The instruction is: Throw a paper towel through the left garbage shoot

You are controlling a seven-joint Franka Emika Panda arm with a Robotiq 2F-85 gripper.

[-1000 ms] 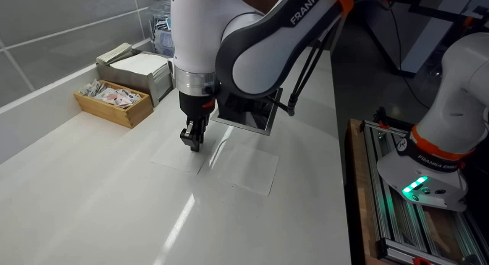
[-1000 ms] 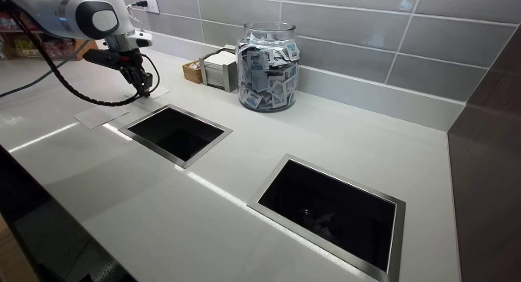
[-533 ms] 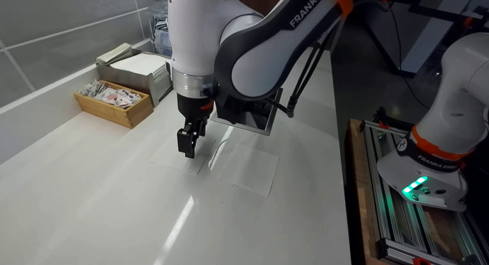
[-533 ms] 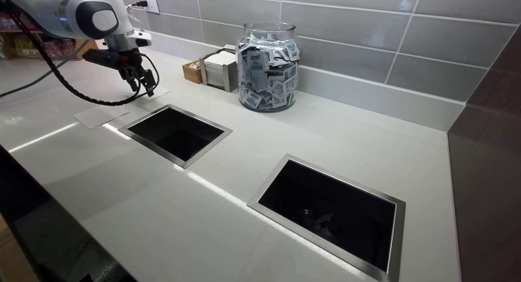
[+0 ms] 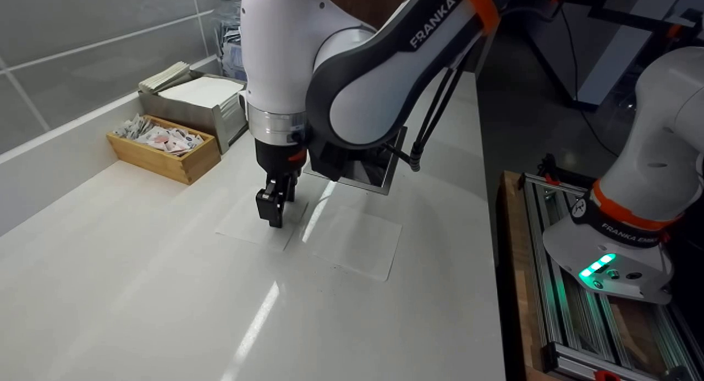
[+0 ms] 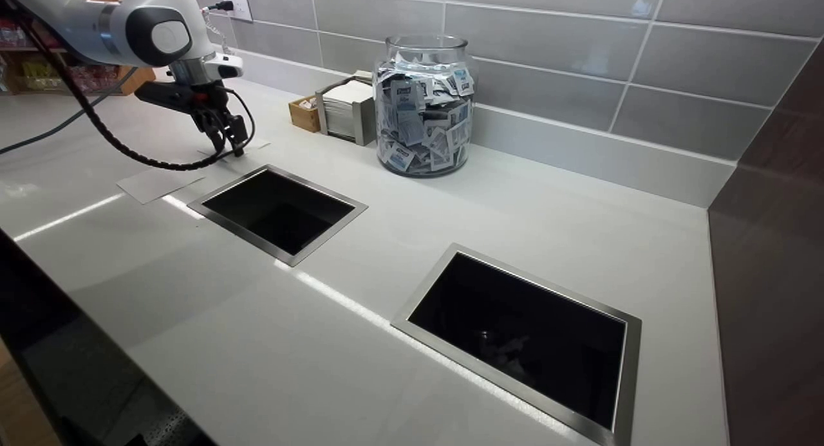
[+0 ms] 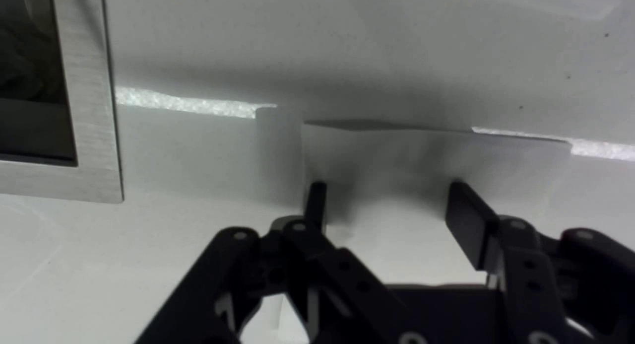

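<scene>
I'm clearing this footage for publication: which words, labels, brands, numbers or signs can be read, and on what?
"FRANKA E" on the black arm panel; the rest is cut off.
"FRANKA EMI" on the black base band; the ending is blurred.
Too blurred: print on the bluish packets in the glass jar.
Too small: the pale packets in the wooden box; the round base emblem.
Numbers: none readable.

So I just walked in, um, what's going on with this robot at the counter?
A robot arm has its gripper open, low over the counter, with a white paper towel directly beneath. It is probably about to pick that up and drop it down the garbage chute close by. Nothing looks gripped yet, and whether the gripper touches the paper is hard to tell. A second white sheet lies alongside.
</scene>
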